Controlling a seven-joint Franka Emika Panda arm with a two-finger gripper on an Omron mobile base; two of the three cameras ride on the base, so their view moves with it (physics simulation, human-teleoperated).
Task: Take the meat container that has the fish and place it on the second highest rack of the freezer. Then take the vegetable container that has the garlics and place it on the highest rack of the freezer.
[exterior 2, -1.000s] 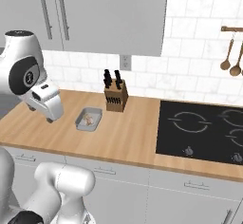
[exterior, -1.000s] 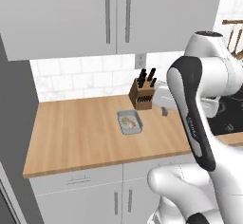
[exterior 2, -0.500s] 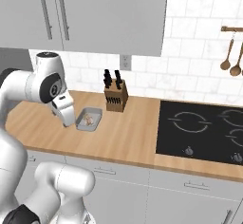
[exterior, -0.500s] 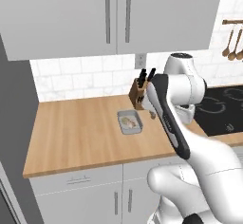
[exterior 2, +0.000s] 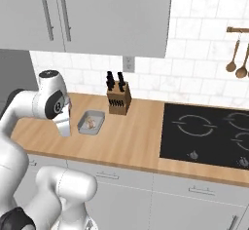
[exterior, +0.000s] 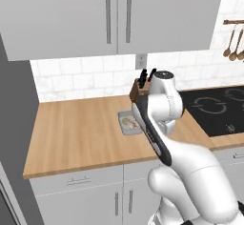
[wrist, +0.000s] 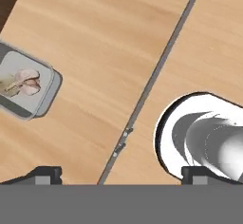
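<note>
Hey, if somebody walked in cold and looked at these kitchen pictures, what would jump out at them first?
The big white arm, bent low over the wooden counter. Just past it lies a small grey tray holding pale garlics, beside the knife block. To the right, the black cooktop is set into the counter, with wooden utensils hung on the tiled wall above.
</note>
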